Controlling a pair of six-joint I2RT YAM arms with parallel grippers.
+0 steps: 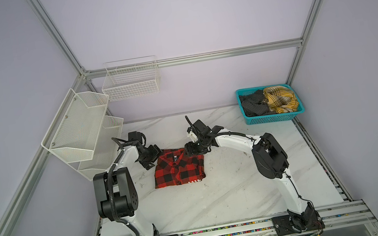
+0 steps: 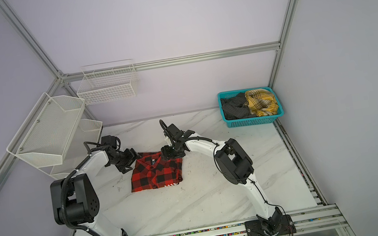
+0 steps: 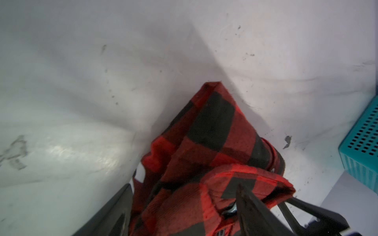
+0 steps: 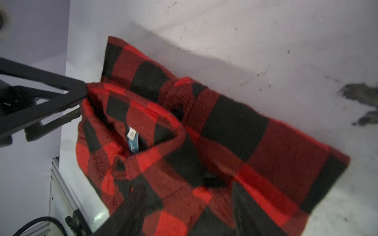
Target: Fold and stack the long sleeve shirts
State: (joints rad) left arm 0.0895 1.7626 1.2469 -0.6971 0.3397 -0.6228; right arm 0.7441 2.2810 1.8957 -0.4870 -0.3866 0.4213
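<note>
**Helper:** Where is your shirt?

**Watcher:** Your red-and-black shirt [image 1: 179, 169] lies flat on the table [image 1: 220, 195]. It is folded into a neat block, with the collar at the far end. It sits in the middle, so both your arms can reach it.

**Helper:** What are your claws doing?

**Watcher:** Your left claw [image 1: 151, 163] is at the far left corner, by the collar. Its fingers [image 3: 251, 212] are spread wide. Cloth lies between them, but it is not squeezed. Your right claw [image 1: 189, 150] is low over the far right corner, and it is spread too. Neither one pinches anything. I think they are at those two corners because that is where a fold gets laid down.

**Helper:** And the other shirts?

**Watcher:** The yellow plaid shirt [image 1: 281, 99] and the dark grey shirt [image 1: 254, 105] are bunched up in the blue basket [image 1: 272, 118]. It is at the far right, well apart from the red one.

**Helper:** What next?

**Watcher:** This shirt doesn't look done to me. Keep your claws low and close them on the cloth.
</note>
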